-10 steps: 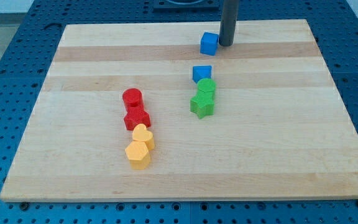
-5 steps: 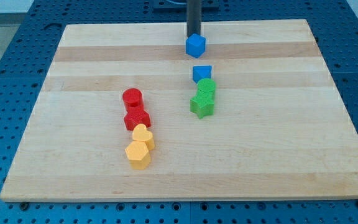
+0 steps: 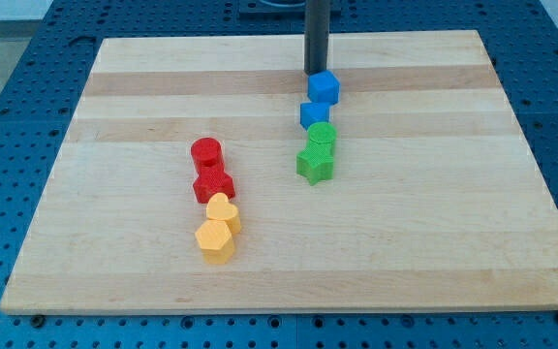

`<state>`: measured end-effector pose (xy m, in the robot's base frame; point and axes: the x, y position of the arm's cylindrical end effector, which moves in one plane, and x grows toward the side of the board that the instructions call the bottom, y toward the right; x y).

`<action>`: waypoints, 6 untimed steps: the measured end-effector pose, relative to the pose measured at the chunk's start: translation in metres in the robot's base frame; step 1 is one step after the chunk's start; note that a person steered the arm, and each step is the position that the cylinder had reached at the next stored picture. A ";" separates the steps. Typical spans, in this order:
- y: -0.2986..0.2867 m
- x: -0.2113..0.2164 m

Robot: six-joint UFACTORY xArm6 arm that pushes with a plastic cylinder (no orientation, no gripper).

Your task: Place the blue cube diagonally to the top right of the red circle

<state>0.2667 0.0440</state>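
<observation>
The main risk we see is a pile-up: the blue cube (image 3: 325, 87) sits in the upper middle of the frame, just above a second blue block (image 3: 314, 115), and the two look touching or nearly so. Below that block stand a green block (image 3: 322, 137) and a green star-like block (image 3: 315, 163), all in one column. If we push straight down the frame, the cube would likely drive that whole column along and scatter it. A push off the cube's centre could also spin it and let it slip past the rod. Our tip (image 3: 316, 75) rests just above and slightly left of the cube, at its upper edge, apparently in contact or a hair off. We carry no jaws, only the bare rod, so nothing is being gripped. The red circle (image 3: 206, 153) lies well apart, toward the frame's centre left, with a red block (image 3: 213, 184) just below it, so in our judgement the cube needs steering leftward and down, clear of the blue and green blocks.
</observation>
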 end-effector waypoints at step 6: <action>0.015 0.075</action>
